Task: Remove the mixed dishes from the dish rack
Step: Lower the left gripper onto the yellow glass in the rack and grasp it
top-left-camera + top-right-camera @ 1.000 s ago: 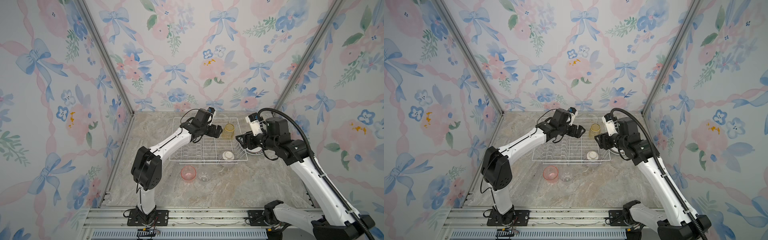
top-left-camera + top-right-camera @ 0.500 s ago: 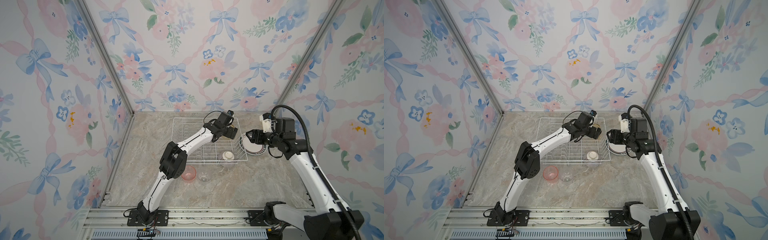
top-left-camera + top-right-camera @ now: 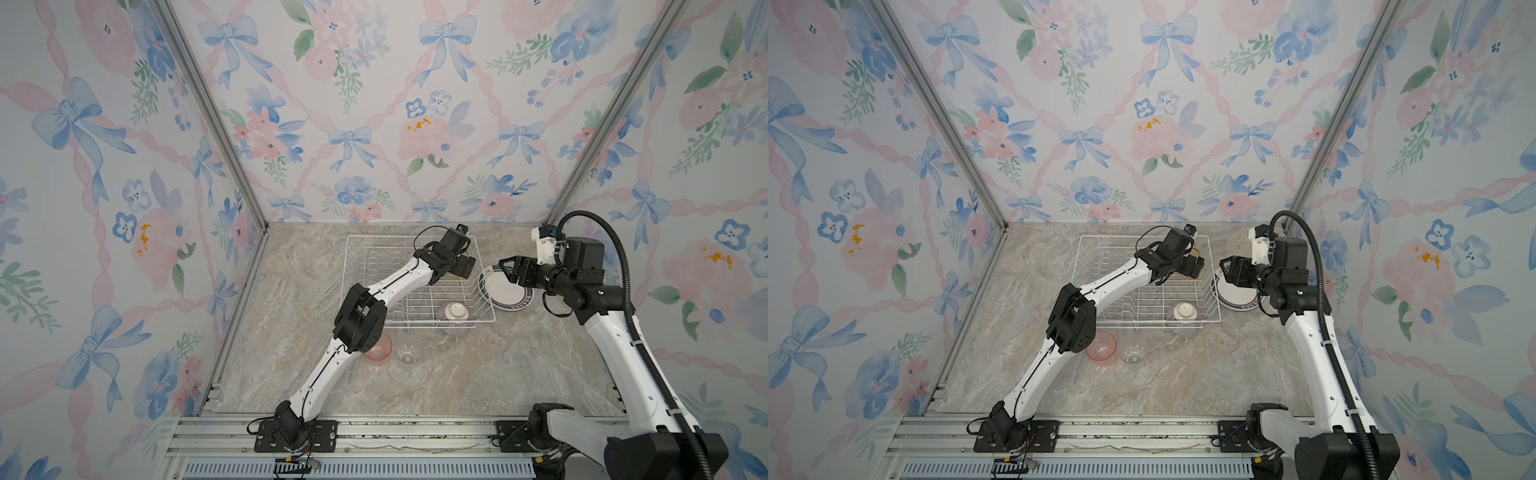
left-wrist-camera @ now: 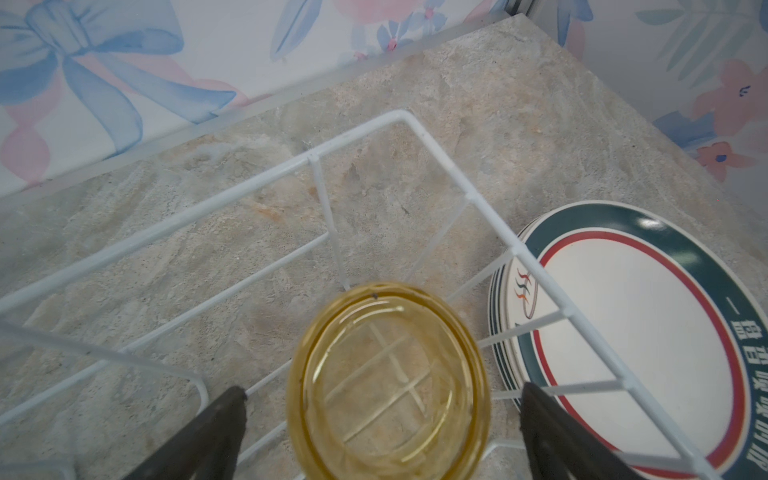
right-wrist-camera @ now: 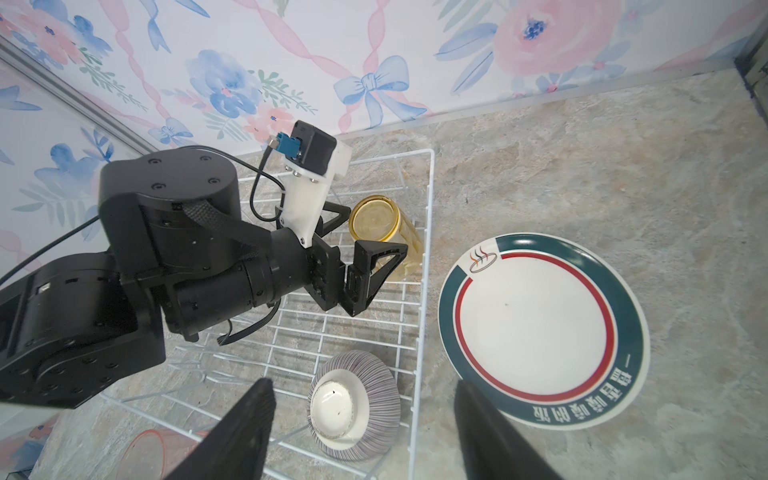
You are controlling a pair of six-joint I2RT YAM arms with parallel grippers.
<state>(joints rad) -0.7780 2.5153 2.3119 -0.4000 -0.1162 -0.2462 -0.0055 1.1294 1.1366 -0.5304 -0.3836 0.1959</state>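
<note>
Wrist views show the left gripper [image 4: 382, 397] spread wide astride the yellow tumbler [image 4: 390, 419] in a corner of the dish rack [image 4: 490, 216], plates [image 4: 623, 316] stacked just outside the wire, the right gripper [image 5: 365, 386] open and empty nearby.

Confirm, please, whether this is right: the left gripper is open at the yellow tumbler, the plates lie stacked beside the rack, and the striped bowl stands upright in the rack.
No: the striped bowl lies upside down in the dish rack, foot upward, as the right wrist view shows. The left gripper is open at the yellow tumbler, and the plates lie stacked beside the rack.
</note>
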